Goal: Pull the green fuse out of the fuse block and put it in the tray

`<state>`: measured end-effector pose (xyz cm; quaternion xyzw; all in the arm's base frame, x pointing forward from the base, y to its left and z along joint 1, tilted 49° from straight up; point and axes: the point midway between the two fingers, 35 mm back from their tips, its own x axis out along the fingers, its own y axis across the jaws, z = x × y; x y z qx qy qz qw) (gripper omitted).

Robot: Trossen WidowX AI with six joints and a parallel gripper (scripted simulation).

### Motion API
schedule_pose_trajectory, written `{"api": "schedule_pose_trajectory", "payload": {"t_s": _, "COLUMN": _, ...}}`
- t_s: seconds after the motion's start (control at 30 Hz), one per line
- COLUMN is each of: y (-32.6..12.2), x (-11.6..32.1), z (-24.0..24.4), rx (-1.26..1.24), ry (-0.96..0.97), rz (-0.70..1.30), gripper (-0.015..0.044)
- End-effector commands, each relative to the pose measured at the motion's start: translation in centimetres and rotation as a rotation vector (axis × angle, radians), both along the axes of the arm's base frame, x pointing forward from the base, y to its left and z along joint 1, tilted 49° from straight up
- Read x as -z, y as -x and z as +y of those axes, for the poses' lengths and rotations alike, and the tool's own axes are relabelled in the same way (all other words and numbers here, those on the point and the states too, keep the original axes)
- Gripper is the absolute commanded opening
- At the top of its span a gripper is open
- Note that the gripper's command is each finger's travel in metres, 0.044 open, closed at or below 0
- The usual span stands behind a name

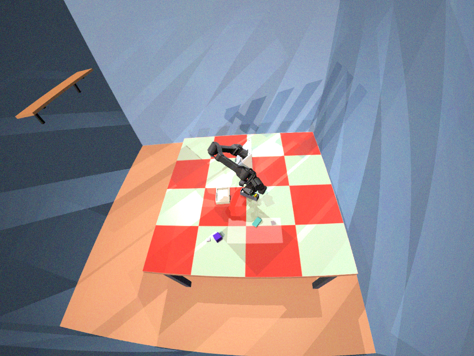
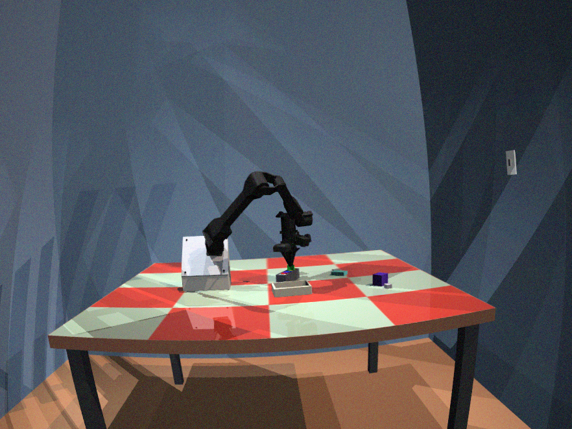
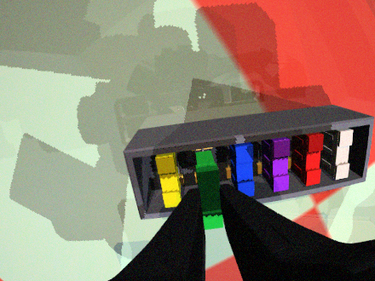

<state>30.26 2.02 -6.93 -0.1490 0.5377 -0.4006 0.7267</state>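
Observation:
My gripper (image 2: pixel 290 265) (image 3: pixel 210 195) is shut on the green fuse (image 2: pixel 290 268) (image 3: pixel 209 183). The fuse is upright and stands up above the other fuses, over its place in the dark grey fuse block (image 1: pixel 249 196) (image 2: pixel 288 277) (image 3: pixel 239 130). Whether its lower end is fully clear of the block is hard to tell. The yellow fuse (image 3: pixel 170 184) sits on one side of it and the blue fuse (image 3: pixel 244 167) on the other, close to my fingertips. The cream tray (image 1: pixel 222 203) (image 2: pixel 292 291) stands beside the block, left of it in the top view.
Purple (image 3: pixel 280 166), red (image 3: pixel 313 160) and white (image 3: pixel 343 154) fuses stand farther along the block. A teal block (image 1: pixel 257 221) (image 2: pixel 338 273), a dark purple cube (image 1: pixel 217 237) (image 2: pixel 380 279) and a small grey cube (image 1: pixel 208 240) (image 2: pixel 388 286) lie beyond. A white panelled box (image 2: pixel 205 282) stands by the arm's base.

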Motion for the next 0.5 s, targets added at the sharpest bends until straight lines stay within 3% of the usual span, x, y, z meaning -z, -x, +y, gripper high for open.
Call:
{"api": "schedule_pose_trajectory", "payload": {"t_s": 0.0, "y": 0.01, "x": -0.12, "z": 0.19, "rx": 0.005, "ry": -0.005, "rz": 0.000, "gripper": 0.0000}}
{"api": "schedule_pose_trajectory", "payload": {"t_s": 0.47, "y": 0.10, "x": -0.59, "z": 0.70, "rx": 0.005, "ry": -0.004, "rz": 0.000, "gripper": 0.0000}}
